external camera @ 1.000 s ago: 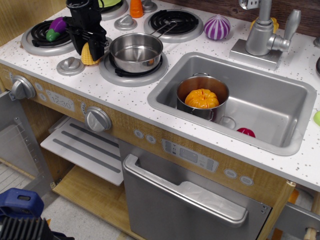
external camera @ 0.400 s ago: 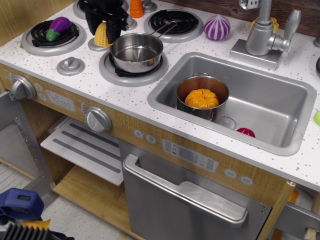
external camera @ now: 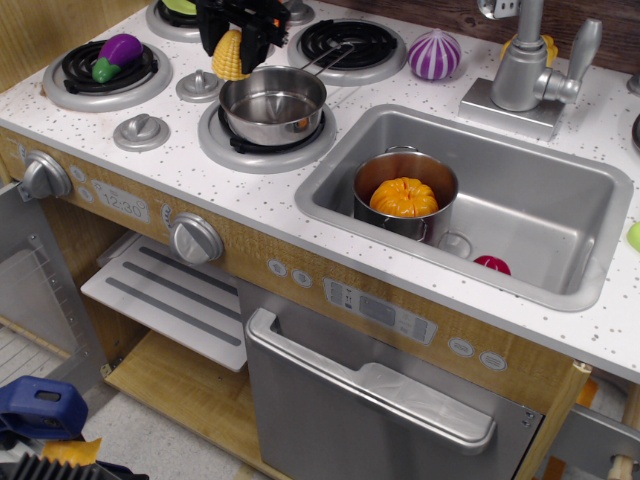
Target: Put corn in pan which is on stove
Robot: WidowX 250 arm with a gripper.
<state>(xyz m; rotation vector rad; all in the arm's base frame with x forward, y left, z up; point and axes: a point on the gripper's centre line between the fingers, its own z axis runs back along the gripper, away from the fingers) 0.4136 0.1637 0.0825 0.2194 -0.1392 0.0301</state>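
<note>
Since 0.4 s ago, gripper and corn were carried right, raised beside the pan rim on the stove. Corn is clamped between black fingers; gripper top is cropped.

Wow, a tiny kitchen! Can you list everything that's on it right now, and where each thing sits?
corn: one, yellow, held above the stove behind the pan
pan: one, shiny steel, empty, on the front burner
stove: one, white speckled top, grey burners
eggplant: one, purple with green stem, left burner
onion: one, purple and white, by the faucet
faucet: one, grey, behind the sink
sink: one, steel, right of the stove
pot: one, steel, in the sink
pumpkin: one, orange, inside the pot
gripper: one, black, shut on the corn
</note>
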